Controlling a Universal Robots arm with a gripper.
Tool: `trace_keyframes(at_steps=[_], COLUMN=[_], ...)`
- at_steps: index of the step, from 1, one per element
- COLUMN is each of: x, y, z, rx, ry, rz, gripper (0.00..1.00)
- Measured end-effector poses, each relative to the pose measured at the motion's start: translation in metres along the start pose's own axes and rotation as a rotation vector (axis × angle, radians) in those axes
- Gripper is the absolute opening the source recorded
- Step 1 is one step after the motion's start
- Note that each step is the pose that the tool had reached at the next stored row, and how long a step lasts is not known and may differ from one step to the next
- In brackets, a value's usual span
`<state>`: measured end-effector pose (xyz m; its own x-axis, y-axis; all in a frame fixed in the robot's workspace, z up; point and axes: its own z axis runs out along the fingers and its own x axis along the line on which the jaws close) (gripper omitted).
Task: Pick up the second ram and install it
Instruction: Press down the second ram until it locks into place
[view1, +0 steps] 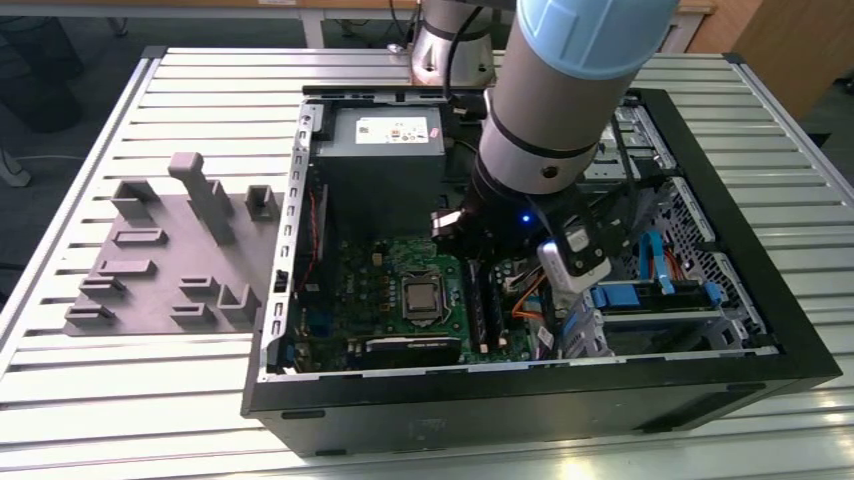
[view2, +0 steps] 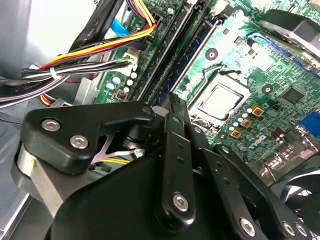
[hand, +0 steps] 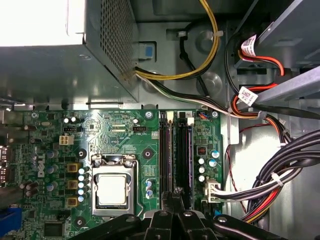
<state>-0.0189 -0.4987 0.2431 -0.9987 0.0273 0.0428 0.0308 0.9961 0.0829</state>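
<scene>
Slatted metal table (view1: 160, 90) being occupied by open computer case (view1: 534, 400); grey holder fixture (view1: 174, 250) being seen at 9 o'clock of case in exterior view. Arm being reached down into case, end effector (view1: 487, 262) being held just above black memory slots (hand: 175, 150) of green motherboard (view1: 387, 270), at 3 o'clock of processor socket (view1: 424, 297). Fingers (hand: 170, 215) being kept narrow, nearly together, in both wrist views. Second ram: not being told apart from the dark slots; whether clamped, cannot tell.
</scene>
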Motion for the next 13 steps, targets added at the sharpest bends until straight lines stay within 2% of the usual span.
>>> trace_keyframes(at_steps=[13], x=[-0.0020], y=[-0.0009], z=[0.0122], rx=[0.0000], ry=[0.0000], rz=[0.000], gripper=[0.11])
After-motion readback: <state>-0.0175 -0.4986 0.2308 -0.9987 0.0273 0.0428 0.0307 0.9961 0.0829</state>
